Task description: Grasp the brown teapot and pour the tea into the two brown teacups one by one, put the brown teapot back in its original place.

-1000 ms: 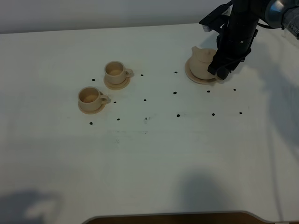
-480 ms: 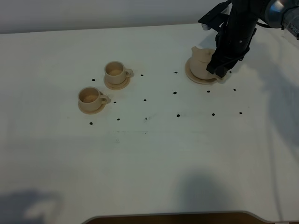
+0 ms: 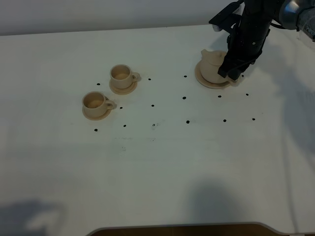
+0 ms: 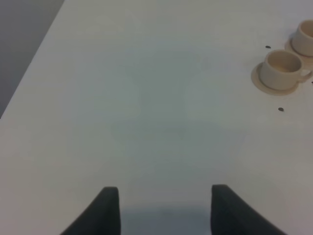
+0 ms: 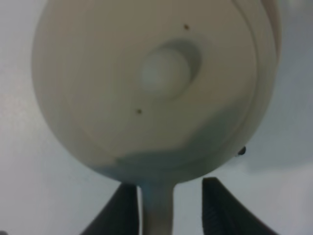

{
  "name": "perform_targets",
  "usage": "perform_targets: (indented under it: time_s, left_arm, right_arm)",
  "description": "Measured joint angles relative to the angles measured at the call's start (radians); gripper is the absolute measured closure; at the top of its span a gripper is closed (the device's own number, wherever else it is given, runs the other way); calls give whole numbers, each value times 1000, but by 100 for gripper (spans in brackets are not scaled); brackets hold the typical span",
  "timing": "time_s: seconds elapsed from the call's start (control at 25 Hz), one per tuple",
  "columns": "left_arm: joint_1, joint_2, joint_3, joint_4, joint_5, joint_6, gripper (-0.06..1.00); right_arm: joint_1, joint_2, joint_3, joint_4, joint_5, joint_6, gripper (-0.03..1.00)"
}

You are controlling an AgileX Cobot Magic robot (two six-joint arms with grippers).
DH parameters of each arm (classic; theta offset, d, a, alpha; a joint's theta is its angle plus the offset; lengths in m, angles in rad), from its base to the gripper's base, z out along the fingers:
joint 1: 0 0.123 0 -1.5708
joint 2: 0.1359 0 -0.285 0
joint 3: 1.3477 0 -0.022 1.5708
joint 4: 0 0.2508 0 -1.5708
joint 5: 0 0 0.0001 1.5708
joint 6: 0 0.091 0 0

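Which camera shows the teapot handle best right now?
Right wrist: the handle sits between the jaws, teapot filling the frame. Exterior high has the right arm hiding the handle; left wrist shows only teacups.

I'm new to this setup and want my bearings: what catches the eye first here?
The right gripper reaches down at the brown teapot, which sits on its wide saucer at the table's far right. The gripper's open fingers stand either side of the handle. Left of centre stand the farther cup and the nearer cup, each on a small saucer.

place: probably a lab | cue: white table point(image 3: 157, 172), black dot markers point(image 3: 187, 121)
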Motion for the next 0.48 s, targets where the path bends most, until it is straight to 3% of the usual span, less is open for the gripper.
perform_targets:
  time_s: [0.28,0.48]
  left_arm:
    - [0,0,0,0,0,0,50]
    - [0,0,0,0,0,-5,50]
  right_arm:
    - [1,4,0,0,3,-8,86]
    - [1,4,0,7,1,-10,87]
